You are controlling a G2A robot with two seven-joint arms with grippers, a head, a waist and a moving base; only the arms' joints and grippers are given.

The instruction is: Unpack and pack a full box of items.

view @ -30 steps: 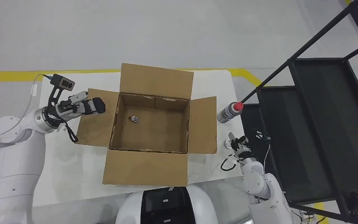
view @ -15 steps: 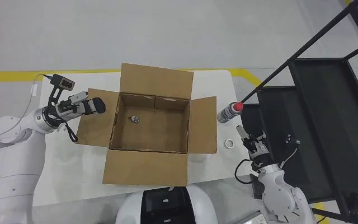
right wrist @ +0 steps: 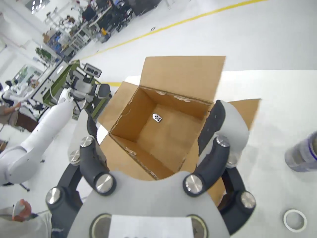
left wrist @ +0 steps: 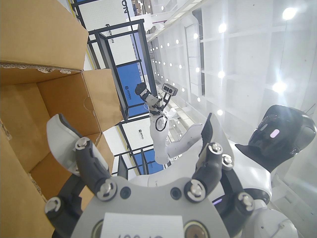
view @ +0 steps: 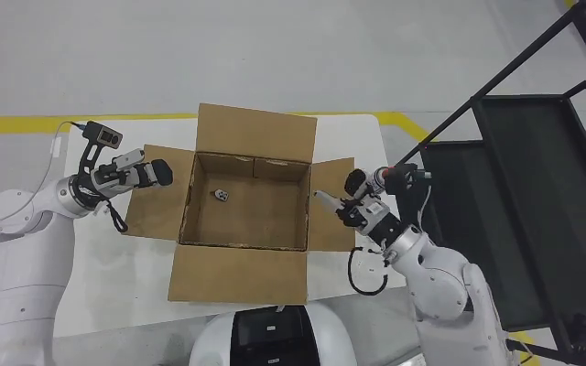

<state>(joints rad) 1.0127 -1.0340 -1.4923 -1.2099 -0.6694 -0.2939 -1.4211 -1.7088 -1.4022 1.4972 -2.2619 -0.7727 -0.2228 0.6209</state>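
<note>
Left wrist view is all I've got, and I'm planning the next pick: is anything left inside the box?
Observer: Yes. One small white item lies on the floor of the box, toward its far left corner.
Operator: Is the right gripper over it?
Observer: No. The right gripper hangs open and empty over the box's right flap.
Operator: Anything out on the table?
Observer: A spray can and a small white ring sit on the table to the right of the box.
</note>
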